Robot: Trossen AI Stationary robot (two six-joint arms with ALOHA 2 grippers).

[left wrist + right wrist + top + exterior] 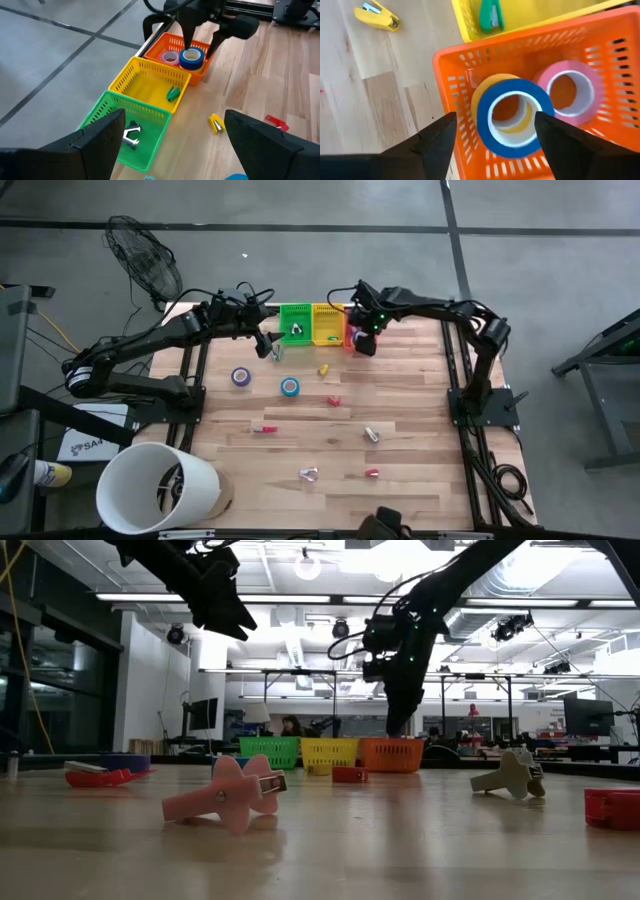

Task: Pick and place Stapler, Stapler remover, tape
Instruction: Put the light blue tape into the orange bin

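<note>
Sorting in progress; step in hand is a tape drop. My right end effector (492,131) sits over the orange basket (451,62) at the worktop's far edge, fingers spread either side of a blue tape roll (515,117) that lies on a yellow roll, a pink roll (570,92) beside it. I read the blue roll as released, not gripped. Left end effector (172,137) hangs open above the green basket (107,107), which holds a staple remover (131,136); the yellow basket (145,82) holds a green stapler (173,93). Purple (240,377) and blue (289,387) rolls remain on the worktop (420,420). Next: lift right arm clear of the rim, then fetch a remaining roll
</note>
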